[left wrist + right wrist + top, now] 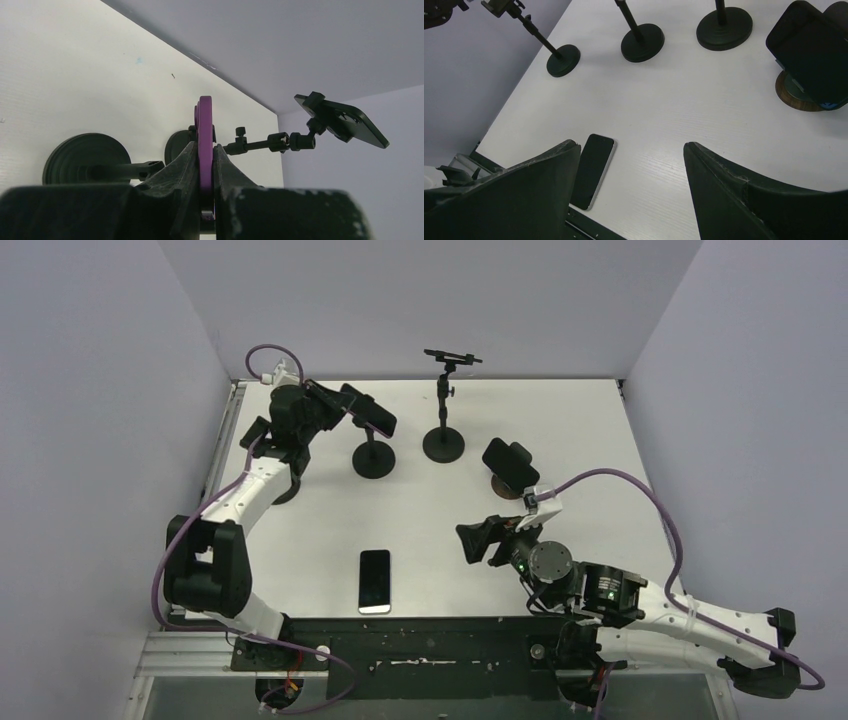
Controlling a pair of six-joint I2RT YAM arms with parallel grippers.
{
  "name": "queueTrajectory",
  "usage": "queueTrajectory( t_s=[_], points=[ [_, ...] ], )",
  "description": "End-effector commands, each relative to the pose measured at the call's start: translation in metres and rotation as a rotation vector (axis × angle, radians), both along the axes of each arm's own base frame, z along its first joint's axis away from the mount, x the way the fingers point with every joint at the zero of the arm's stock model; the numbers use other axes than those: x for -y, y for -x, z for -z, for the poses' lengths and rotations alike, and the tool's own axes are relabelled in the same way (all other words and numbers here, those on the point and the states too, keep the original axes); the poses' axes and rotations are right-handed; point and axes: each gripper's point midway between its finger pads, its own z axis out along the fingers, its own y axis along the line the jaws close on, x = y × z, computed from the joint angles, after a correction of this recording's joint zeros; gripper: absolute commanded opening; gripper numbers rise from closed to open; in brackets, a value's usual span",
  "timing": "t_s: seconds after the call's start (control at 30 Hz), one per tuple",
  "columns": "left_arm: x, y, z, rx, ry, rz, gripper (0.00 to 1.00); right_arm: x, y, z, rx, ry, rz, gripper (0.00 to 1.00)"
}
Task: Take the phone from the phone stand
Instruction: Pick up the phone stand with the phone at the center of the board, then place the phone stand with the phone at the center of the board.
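Left fingers (pixel 170 180) of mine clamp hard on the purple-edged slim phone (pixel 205 125); it sits atop its black round-based stand (pixel 374 462), the second from the left on the white desk (pixel 560 420); my right fingers (pixel 539 190) gape wide, holding nothing.

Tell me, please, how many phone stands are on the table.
4: left black stand, middle black stand, right black stand, and wooden-base stand holding a phone. None seems hidden.
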Motion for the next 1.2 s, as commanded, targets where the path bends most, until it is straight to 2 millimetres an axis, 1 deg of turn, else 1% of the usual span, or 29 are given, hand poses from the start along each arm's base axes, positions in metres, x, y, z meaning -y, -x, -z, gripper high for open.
queueTrajectory(
  t_s=[0.0, 0.13, 0.23, 0.37, 0.5, 0.63, 0.73, 0.9, 1.03, 1.17],
  points=[
    [0.004, 0.014, -0.107, 0.257, 0.077, 0.05, 0.0, 0.014, -0.006, -0.036, 0.055, -0.023, 0.055, 0.78],
    [0.012, 0.035, -0.14, 0.321, 0.127, 0.106, 0.0, 0.012, -0.003, -0.053, 0.09, 0.022, 0.006, 0.82],
    [0.018, 0.054, -0.156, 0.349, 0.15, 0.151, 0.0, 0.005, 0.002, -0.063, 0.116, 0.06, -0.063, 0.84],
    [0.03, 0.086, -0.167, 0.376, 0.178, 0.232, 0.0, -0.008, 0.009, -0.074, 0.141, 0.114, -0.164, 0.86],
    [0.052, 0.119, -0.169, 0.398, 0.188, 0.344, 0.0, -0.022, 0.012, -0.081, 0.148, 0.163, -0.228, 0.87],
    [0.082, 0.151, -0.163, 0.416, 0.142, 0.483, 0.0, -0.027, 0.016, -0.091, 0.166, 0.175, -0.27, 0.89],
    [0.101, 0.168, -0.151, 0.394, 0.101, 0.578, 0.0, -0.024, 0.017, -0.099, 0.174, 0.147, -0.266, 0.9],
    [0.129, 0.196, -0.133, 0.408, 0.112, 0.731, 0.0, 0.001, 0.007, -0.098, 0.147, 0.112, -0.133, 0.97],
    [0.148, 0.209, -0.118, 0.402, 0.12, 0.823, 0.0, 0.007, 0.009, -0.093, 0.119, 0.118, -0.122, 1.0],
    [0.155, 0.211, -0.098, 0.375, 0.098, 0.877, 0.0, 0.005, 0.01, -0.088, 0.114, 0.149, -0.143, 1.0]
  ],
)
